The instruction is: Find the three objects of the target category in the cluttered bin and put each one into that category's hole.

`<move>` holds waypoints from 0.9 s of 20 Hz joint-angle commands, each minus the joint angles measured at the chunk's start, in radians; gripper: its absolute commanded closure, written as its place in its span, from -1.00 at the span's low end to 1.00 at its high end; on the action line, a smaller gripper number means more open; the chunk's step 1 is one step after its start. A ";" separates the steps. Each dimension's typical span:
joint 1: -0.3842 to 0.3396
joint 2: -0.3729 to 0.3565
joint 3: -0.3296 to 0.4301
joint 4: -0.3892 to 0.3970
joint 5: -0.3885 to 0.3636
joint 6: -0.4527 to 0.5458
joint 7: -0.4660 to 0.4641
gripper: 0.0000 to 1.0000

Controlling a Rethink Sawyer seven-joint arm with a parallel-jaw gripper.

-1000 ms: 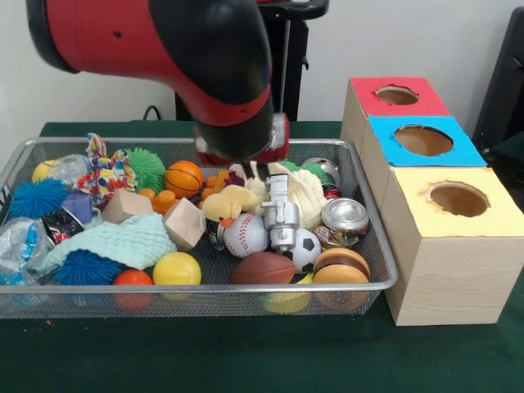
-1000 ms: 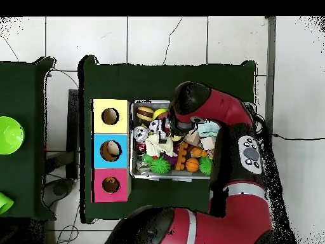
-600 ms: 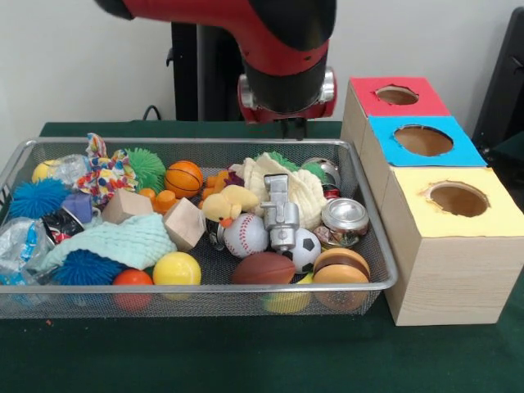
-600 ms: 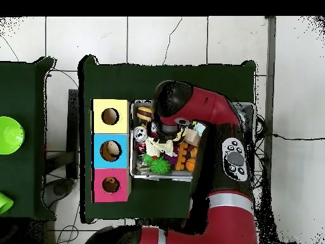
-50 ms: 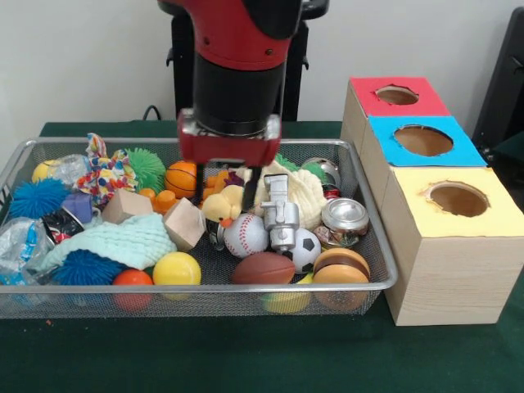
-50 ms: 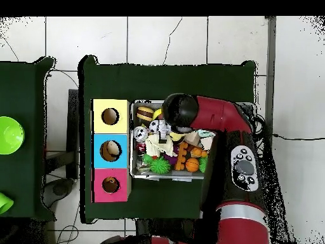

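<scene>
We log the gripper (image 5: 228,187) fingers spread, straddling the yellow duck (image 5: 227,205) in the wire bin (image 5: 370,237), beside the baseball (image 5: 246,236).

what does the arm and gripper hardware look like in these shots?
One arm with glossy red shells and black joint sections. The wrist is a black cylinder ending in a red rectangular plate with silver corner fittings. The gripper has two thin dark straight fingers. From overhead, a grey oval button panel sits on the black arm link. No loose cables show on it.
</scene>
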 commanded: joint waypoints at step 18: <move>-0.141 -0.009 0.075 0.199 0.056 -0.031 0.103 -1.00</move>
